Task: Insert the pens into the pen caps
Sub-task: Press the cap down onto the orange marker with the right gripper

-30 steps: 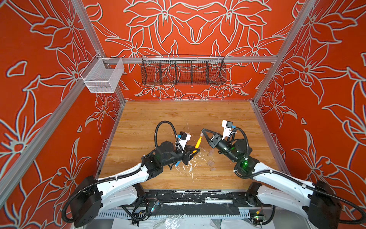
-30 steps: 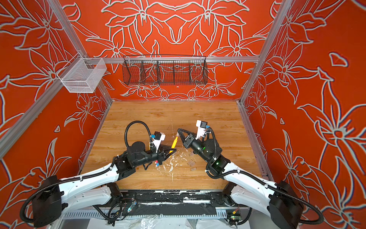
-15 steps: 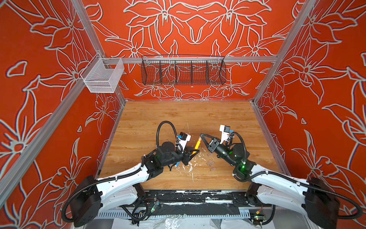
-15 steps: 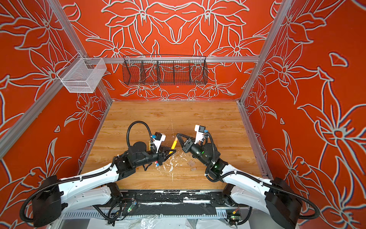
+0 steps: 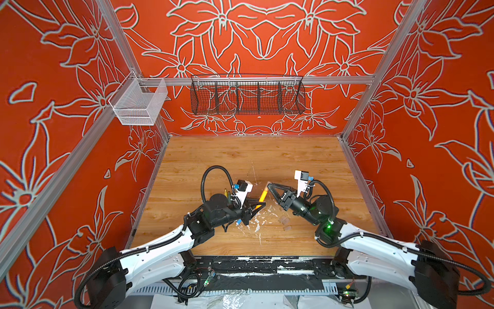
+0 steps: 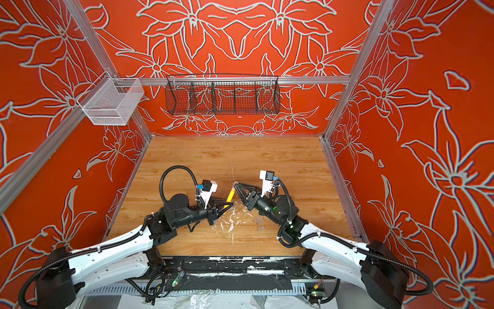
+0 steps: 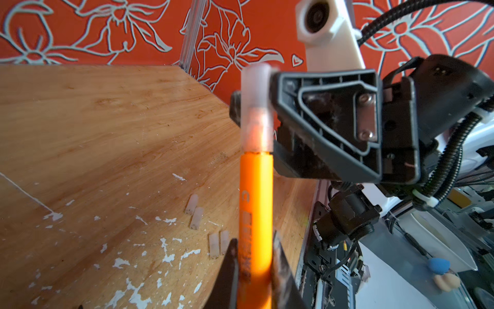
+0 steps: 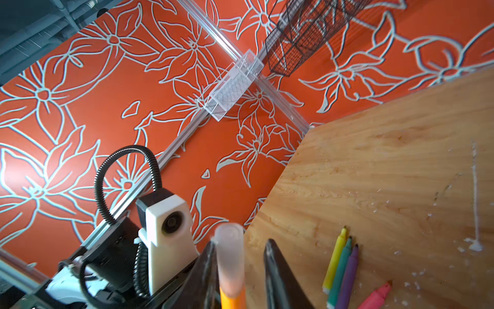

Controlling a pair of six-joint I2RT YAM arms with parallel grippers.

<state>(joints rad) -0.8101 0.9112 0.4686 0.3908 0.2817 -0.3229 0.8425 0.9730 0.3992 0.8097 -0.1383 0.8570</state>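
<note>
Quick status from us. Closest to the front edge of the tabletop (image 5: 240,155) we count four loose caps (image 7: 197,218), lying in two pairs among the white paint flecks (image 7: 165,256), none with a pen in it. Over by the left arm, the blue pen (image 5: 238,222) pokes out from underneath. Too much of it is hidden for us to say if it's capped.

A bit further in is where the work is. The left claw (image 7: 254,240) is clamped tight on the orange pen (image 7: 256,200), holding it tilted up off the wood. A cap (image 7: 257,112) sits over its tip, and it looks pushed right down to the orange barrel, so we reckon that one's done. The right claw (image 8: 240,242) has its jaws spread either side of that cap. One jaw is right against it and the other is clearly apart, so it isn't gripping anything.

Beyond that, the yellow pen (image 8: 334,260), green pen (image 8: 340,273) and purple pen (image 8: 348,278) lie side by side, with the pink pen (image 8: 375,294) near them. All four are bare-tipped.

So by our count it's one of six capped, at least four to go, and blue unknown. We only spot four spare caps, so a fifth must be somewhere out of sight.

Way at the back, the black wire basket (image 5: 247,97) and the white mesh basket (image 5: 139,104) hang on the wall, playing no part in this.
</note>
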